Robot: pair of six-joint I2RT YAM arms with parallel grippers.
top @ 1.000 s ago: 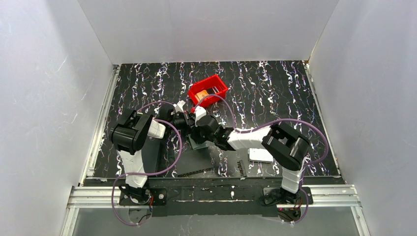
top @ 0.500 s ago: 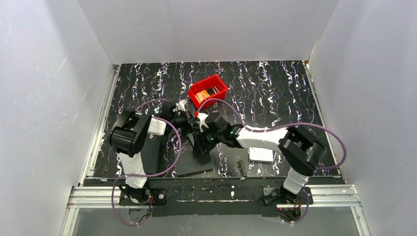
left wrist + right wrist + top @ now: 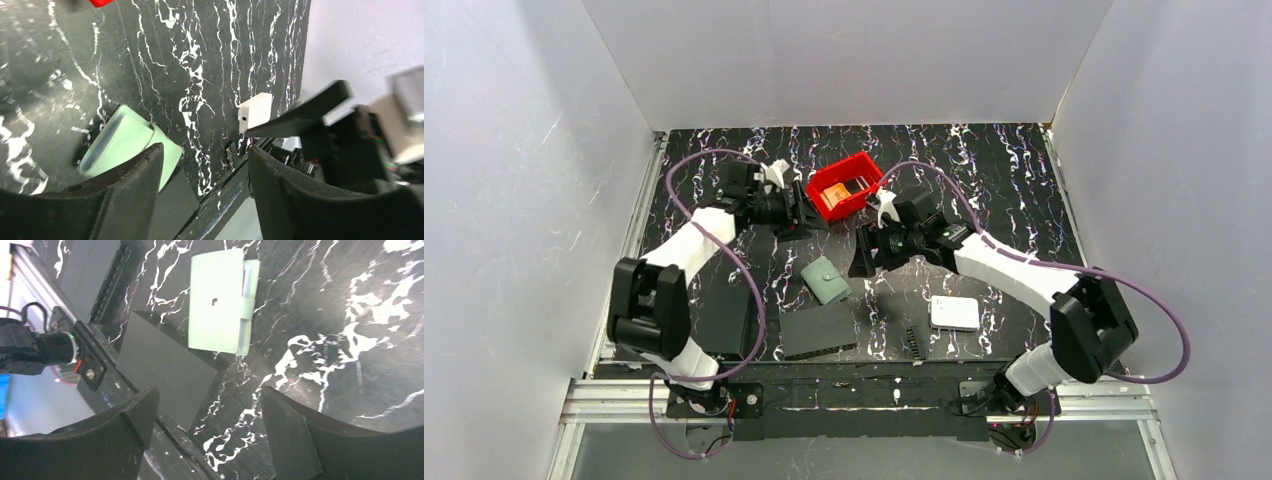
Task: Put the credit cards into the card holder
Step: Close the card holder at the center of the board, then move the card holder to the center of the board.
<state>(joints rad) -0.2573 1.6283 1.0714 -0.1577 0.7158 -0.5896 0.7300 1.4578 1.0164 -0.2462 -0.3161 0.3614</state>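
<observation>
The card holder [image 3: 826, 280] lies shut on the black marbled table, its snap strap across the front; it also shows in the right wrist view [image 3: 222, 300] and the left wrist view [image 3: 125, 145]. An orange credit card [image 3: 832, 190] lies in the red bin [image 3: 869, 178]. My left gripper [image 3: 804, 218] hangs open just left of the bin, up-left of the holder, with nothing between its fingers [image 3: 135, 185]. My right gripper [image 3: 864, 260] is open and empty to the holder's upper right, looking down on it [image 3: 207, 395].
A white rounded box [image 3: 954, 312] sits at the near right, also in the left wrist view [image 3: 255, 111]. Flat black rectangles lie in front of the holder [image 3: 817, 330] and at the near left [image 3: 724, 320]. A small black comb-like piece [image 3: 914, 340] lies near the front edge.
Both grippers were together over the card holder and have opened and drawn away, the left toward the far left, the right toward the right. The holder now lies free and shut on the table.
</observation>
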